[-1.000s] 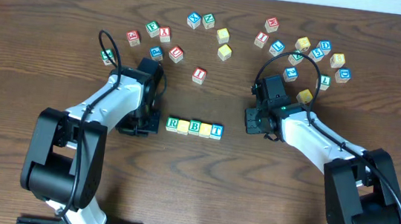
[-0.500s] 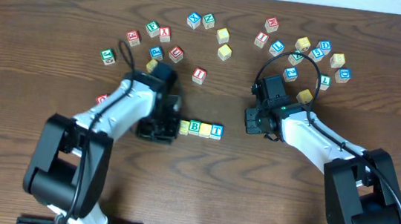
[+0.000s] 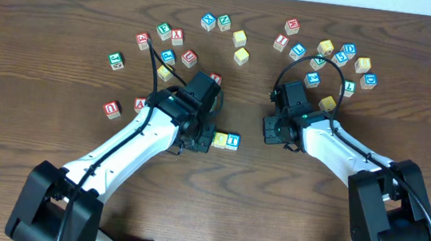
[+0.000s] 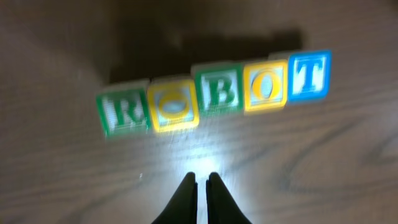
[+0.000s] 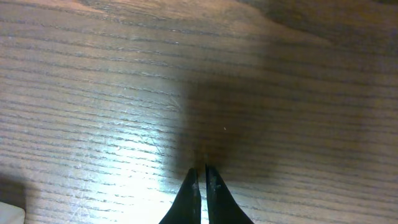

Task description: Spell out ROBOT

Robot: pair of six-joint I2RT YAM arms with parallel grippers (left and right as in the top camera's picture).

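I am holding my left claw [image 4: 202,177] with its two dark fingers pressed together, pinching nothing, at the lower centre of the left wrist view. The word ROBOT [image 4: 217,102] is standing complete across the upper half of that frame. It is reading green-lettered wooden R cube [image 4: 123,113], yellow-faced wooden O cube [image 4: 175,107], green-lettered wooden B cube [image 4: 216,87], second yellow-faced O cube [image 4: 265,87] and blue-lettered wooden T cube [image 4: 309,74]. The cubes are sitting side by side and climbing slightly to the right.

In the overhead view my left arm is covering most of the row at frame centre. My right claw [image 5: 201,169] is likewise pressed together and empty, hanging over the bare brown wooden table [image 3: 407,133] right of centre.

Hazard, as I am judging it: my left fingertips are sitting near the row. A forward or low sideways sweep would be pushing the R or first O out of line. A careless swing could also be dragging the loose lettered cubes [image 3: 168,56] at upper left.
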